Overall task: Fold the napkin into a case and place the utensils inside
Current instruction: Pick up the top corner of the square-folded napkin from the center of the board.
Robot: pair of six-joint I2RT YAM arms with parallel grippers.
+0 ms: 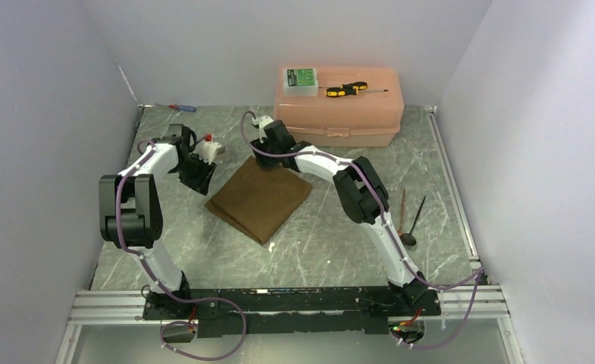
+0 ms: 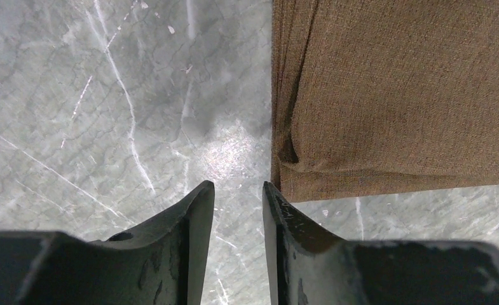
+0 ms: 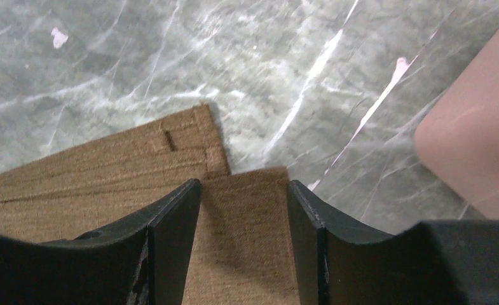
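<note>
1. The left gripper (image 2: 237, 188) is released: its two dark jaws stand a narrow gap apart with nothing between them, only bare stone below. It holds nothing and touches nothing.
2. In the left wrist view, a corner of the napkin (image 1: 260, 201) lies just beyond the jaw tips, toward 1 o'clock, close but apart.
3. The right gripper (image 3: 243, 185) is also released, its jaws set wider. A corner of the napkin's top layer lies flat between them, straddled and not pinched up. Stepped lower layers show at 10 o'clock of that corner.
4. The napkin, a brown cloth folded into a layered square turned like a diamond, sits at the middle of the table (image 1: 332, 243). The left gripper is at its 9 o'clock corner and the right gripper at its 12 o'clock corner.
5. The utensils (image 1: 411, 220) lie at 3 o'clock of the napkin, well apart from it, near the table's right edge.
6. The table is grey, white-veined marble with a glossy patch of glare.
7. A pink box (image 1: 339, 114) stands at 12 o'clock against the far wall, carrying two yellow-and-black screwdrivers (image 1: 346, 89) and a small green-labelled case (image 1: 300, 77).
8. A blue-and-red screwdriver (image 1: 180, 108) lies at 11 o'clock in the far left corner.
9. Plain pale walls (image 1: 44, 114) close three sides; an aluminium rail (image 1: 112, 307) runs along the near edge.
</note>
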